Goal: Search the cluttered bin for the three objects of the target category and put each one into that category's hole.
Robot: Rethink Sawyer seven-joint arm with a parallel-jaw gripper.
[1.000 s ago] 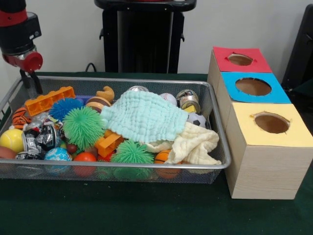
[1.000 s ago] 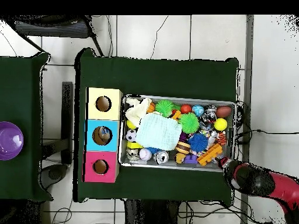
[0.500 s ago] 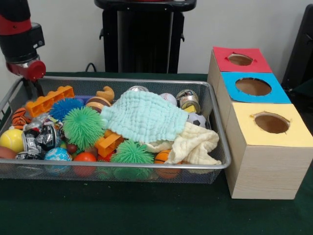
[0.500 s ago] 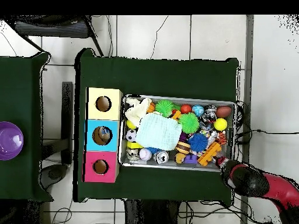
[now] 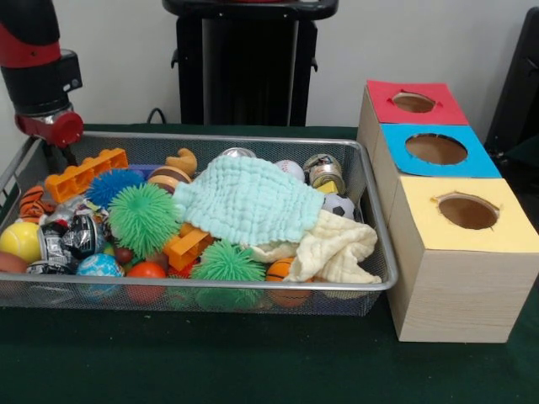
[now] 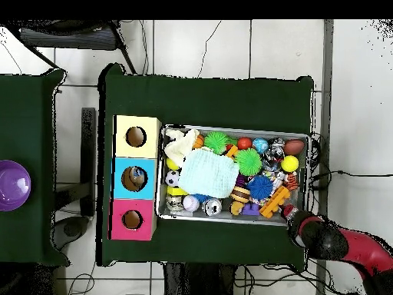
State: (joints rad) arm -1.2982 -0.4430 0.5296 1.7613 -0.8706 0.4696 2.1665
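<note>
The bin [image 5: 370, 181] sits on the green counter [image 5: 210, 362], full and disordered, with the three coloured boxes just beside its right end. At the far left corner of the bin hangs the tool [image 5: 57, 150], low behind the rim; its fingers show below the arm's red collar, standing open, but I cannot tell whether it has hold of anything. Which category is wanted is not given, so the search must judge each thing in turn.

Going from left to right — the orange brick [image 5: 84, 172] lies nearest the tool, then the blue spiky ball [image 5: 112, 183] and the green spiky ball [image 5: 143, 217]. In the middle, the mint cloth [image 5: 248, 202] covers much, and the cream cloth [image 5: 337, 248] hangs toward the near right corner. I think a good step here is a straight descent on one free-lying thing at the left, and the cloths pulled aside before anything under them is judged. The red hole [image 5: 413, 102], blue hole [image 5: 436, 149] and yellow hole [image 5: 468, 211] are well apart from the tool.
</note>
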